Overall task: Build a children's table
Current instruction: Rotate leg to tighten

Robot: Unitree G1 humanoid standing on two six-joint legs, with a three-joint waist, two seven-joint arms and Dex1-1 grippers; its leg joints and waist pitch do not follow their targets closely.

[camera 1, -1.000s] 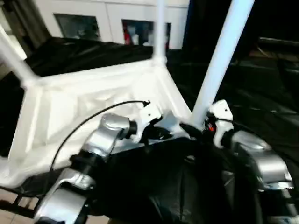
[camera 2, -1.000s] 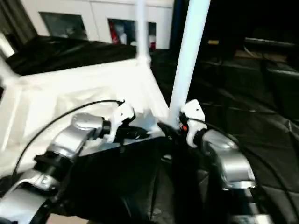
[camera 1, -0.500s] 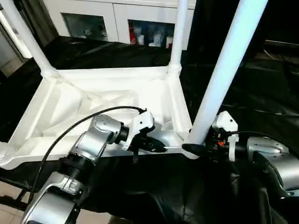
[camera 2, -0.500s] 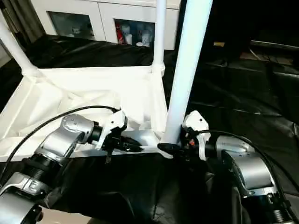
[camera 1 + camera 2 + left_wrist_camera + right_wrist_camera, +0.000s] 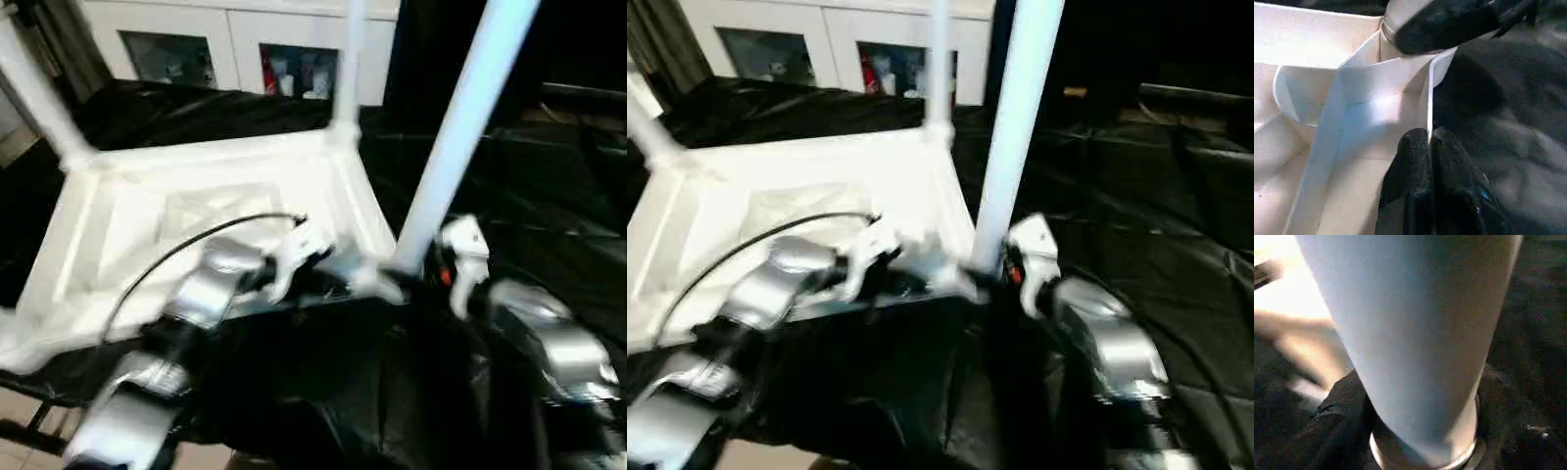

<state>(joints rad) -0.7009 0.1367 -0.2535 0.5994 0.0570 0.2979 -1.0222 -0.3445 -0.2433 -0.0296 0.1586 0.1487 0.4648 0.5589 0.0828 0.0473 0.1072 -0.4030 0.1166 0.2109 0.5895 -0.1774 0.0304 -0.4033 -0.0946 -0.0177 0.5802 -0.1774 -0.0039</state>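
Observation:
The children's table lies upside down: its white tabletop [image 5: 196,206] shows its ribbed underside, and white legs stand up from the corner sockets. My left gripper [image 5: 1429,142] is shut on the thin near rim [image 5: 1428,98] of the tabletop, close to the near right corner. The near right leg [image 5: 456,127] rises from that corner socket. My right gripper [image 5: 402,279] is closed around the foot of this leg [image 5: 1410,333], with one black finger [image 5: 1339,423] against its side. Another leg [image 5: 348,59] stands at the far right corner and one [image 5: 34,98] at the far left.
The black-draped work table [image 5: 549,186] carries the tabletop and stretches off to the right. A white cabinet [image 5: 245,49] with glass doors stands behind it. A strip of light floor [image 5: 20,431] shows at the near left.
The head camera has swung, so the whole picture has shifted. Both grippers stay where they were, the left on the near rim and the right at the foot of the near right leg.

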